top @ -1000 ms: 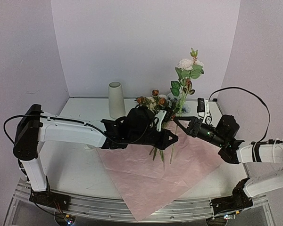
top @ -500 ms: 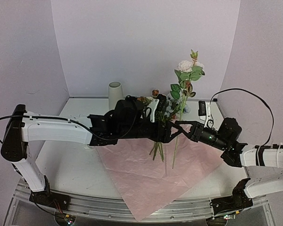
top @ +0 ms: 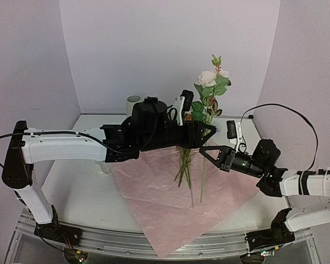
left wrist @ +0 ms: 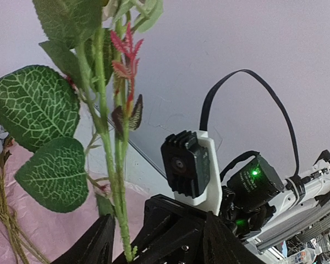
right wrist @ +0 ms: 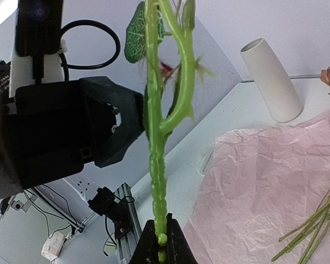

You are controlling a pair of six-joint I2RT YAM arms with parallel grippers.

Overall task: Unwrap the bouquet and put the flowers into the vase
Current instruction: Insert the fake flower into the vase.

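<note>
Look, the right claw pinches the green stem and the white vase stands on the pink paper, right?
Not quite. The right claw does pinch the green stem, but the white vase stands on the bare table, just off the pink paper. The right wrist view shows it.

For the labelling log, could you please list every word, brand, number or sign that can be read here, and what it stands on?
No text can be read in any view.
The vase, paper and flowers carry no print.
The camera on the right wrist shows no marking.
The white box below the table may bear a label, but it is too small to read.
</note>
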